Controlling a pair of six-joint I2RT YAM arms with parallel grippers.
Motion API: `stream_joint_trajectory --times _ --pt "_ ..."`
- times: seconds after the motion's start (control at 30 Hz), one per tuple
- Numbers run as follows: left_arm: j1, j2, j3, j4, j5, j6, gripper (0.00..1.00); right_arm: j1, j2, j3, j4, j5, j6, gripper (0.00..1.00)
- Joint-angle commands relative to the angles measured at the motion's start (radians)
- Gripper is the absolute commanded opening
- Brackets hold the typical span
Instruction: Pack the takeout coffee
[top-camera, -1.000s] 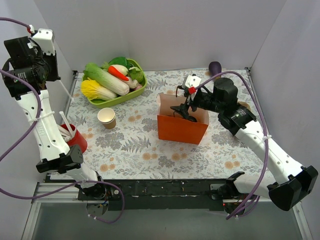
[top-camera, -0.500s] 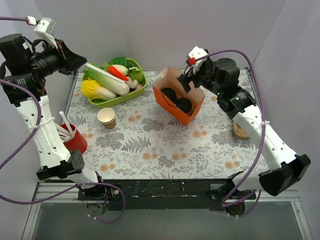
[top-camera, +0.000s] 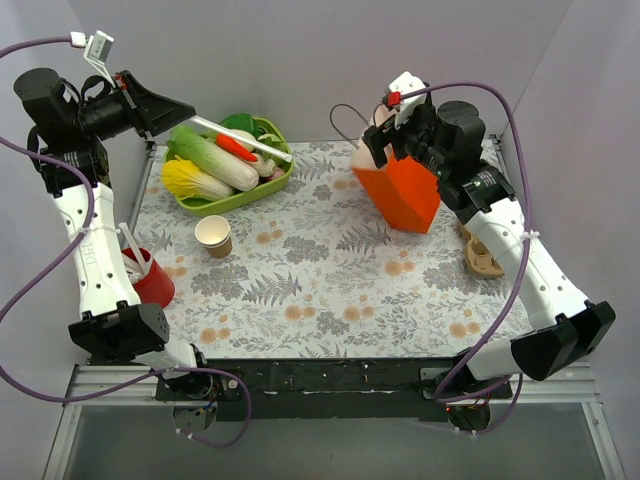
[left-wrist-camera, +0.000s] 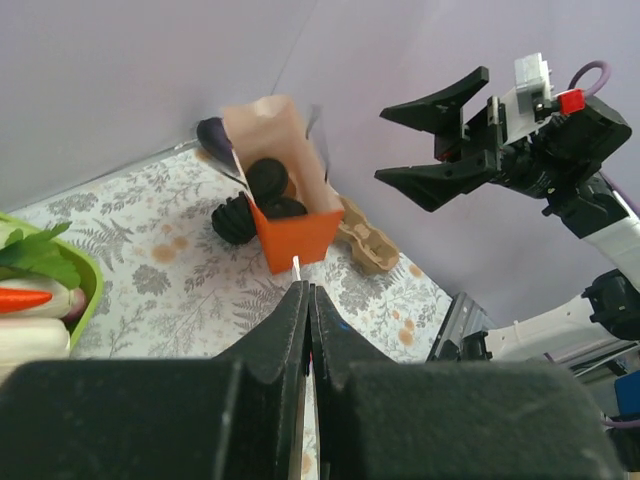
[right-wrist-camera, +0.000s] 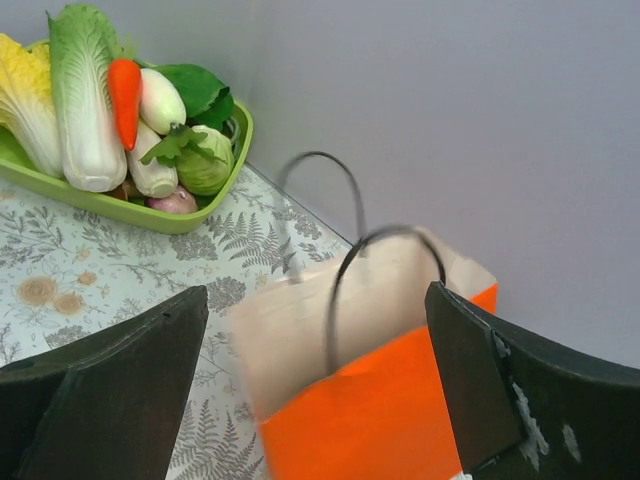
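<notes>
- No brand, label or readable writing shows on anything in view.
- An orange bag (top-camera: 405, 190) stands at the far right of the table (top-camera: 300, 290), just beside the right gripper (top-camera: 385, 125); in the top view it leans, mouth toward the back wall.
- In the left wrist view the bag (left-wrist-camera: 285, 215) tilts with its mouth up and toward the camera, its pale lining showing.
- Two black lids (left-wrist-camera: 268, 180) show inside the bag's mouth, and a third black lidded shape (left-wrist-camera: 232, 220) lies against the bag's left outside; whether that one rests on the table or pokes from the bag, I cannot tell.
- An open cup (top-camera: 214, 236) stands upright on the table, mouth up, left of centre, well apart from the bag.
- The right gripper's jaws are spread wide and grip nothing; in its wrist view the bag's black handles (right-wrist-camera: 340, 230) rise between the fingers (right-wrist-camera: 110, 360), blurred.
- The left gripper (top-camera: 185, 108) is raised high at the far left, jaws pressed together on a thin white straw (top-camera: 245, 136) that reaches over the green tray (top-camera: 265, 185) of vegetables.
- A red cup (top-camera: 150, 278) holding white straws sits at the table's left edge.
- A brown cardboard carrier (top-camera: 482, 255) lies at the right, near the bag.
</notes>
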Motion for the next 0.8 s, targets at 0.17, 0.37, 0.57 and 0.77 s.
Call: stream_joint_trajectory --times 0.17,0.37,0.57,0.77 --pt "-0.033 -0.131 -0.168 0.33 0.016 -0.147 0.0 -0.007 -0.054 0.067 -0.036 0.05 0.023 0.97" --pt "-0.11 -0.141 -0.194 0.338 -0.03 -0.13 0.0 -0.024 -0.085 0.007 0.012 0.183 0.001 0.98" --pt "-0.157 -0.109 -0.171 0.341 -0.052 -0.107 0.0 -0.113 -0.008 0.058 0.026 0.199 0.011 0.96" --pt "-0.243 -0.037 -0.139 0.41 -0.105 -0.098 0.0 -0.228 0.111 0.136 0.05 0.136 0.05 0.95"
